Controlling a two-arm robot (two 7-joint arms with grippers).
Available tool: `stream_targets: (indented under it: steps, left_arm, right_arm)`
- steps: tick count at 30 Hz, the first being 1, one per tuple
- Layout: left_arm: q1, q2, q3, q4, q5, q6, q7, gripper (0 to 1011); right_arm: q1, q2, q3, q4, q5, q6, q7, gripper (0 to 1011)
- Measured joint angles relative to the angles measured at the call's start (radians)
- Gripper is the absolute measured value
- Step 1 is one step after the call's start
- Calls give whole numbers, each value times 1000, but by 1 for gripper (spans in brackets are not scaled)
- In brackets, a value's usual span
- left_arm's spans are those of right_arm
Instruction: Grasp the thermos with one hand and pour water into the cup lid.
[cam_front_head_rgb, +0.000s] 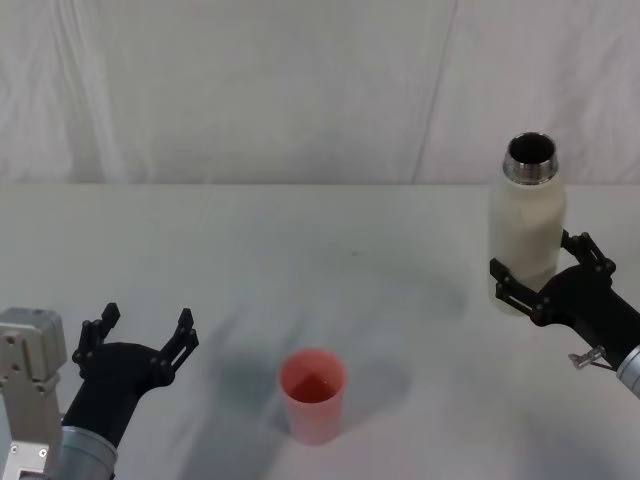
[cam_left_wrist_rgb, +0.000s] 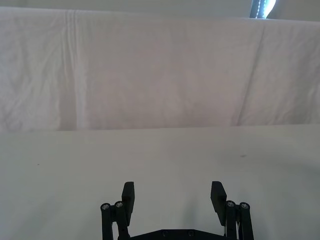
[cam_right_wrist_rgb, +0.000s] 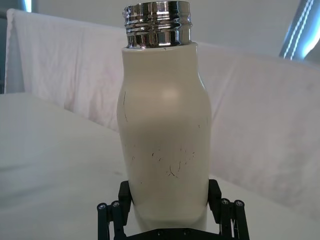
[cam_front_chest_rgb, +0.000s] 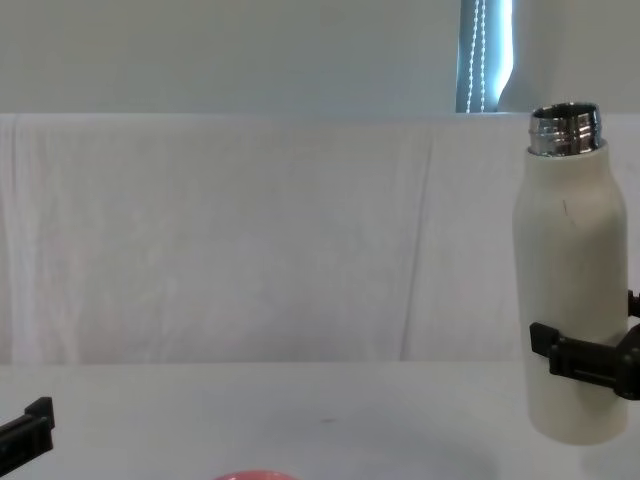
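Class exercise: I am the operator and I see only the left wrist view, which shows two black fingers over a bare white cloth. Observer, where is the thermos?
Observer: The thermos stands upright at the robot's right, uncapped, with the right hand closed around its lower body.
Operator: Is it on the table?
Observer: The chest view shows its base slightly above the table surface.
Operator: And the cup lid?
Observer: The cup lid stands upright near the front centre, between both arms.
Operator: My left hand?
Observer: The left hand is open, beside the cup lid, holding nothing.
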Motion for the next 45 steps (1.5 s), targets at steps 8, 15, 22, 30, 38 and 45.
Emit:
stream_targets:
  steps: [8,15,22,30,38,45]
  left_arm:
    - [0,0,0,0,0,0,0,1001]
    - [0,0,0,0,0,0,0,1001]
    - [0,0,0,0,0,0,0,1001]
    - [0,0,0,0,0,0,0,1001]
    - [0,0,0,0,0,0,0,1001]
    - [0,0,0,0,0,0,0,1001]
  right_arm:
    - [20,-6,8,27,78,54,14,950]
    - [67,-13,-9,86,105,67,18,950]
    - [133,-36,-33,187,124,64,19,950]
    - [177,-60,-41,268,135,46,7,950]
    - [200,-82,-29,321,160,28,-6,950]
    - [208,-88,-27,339,169,26,-6,950]
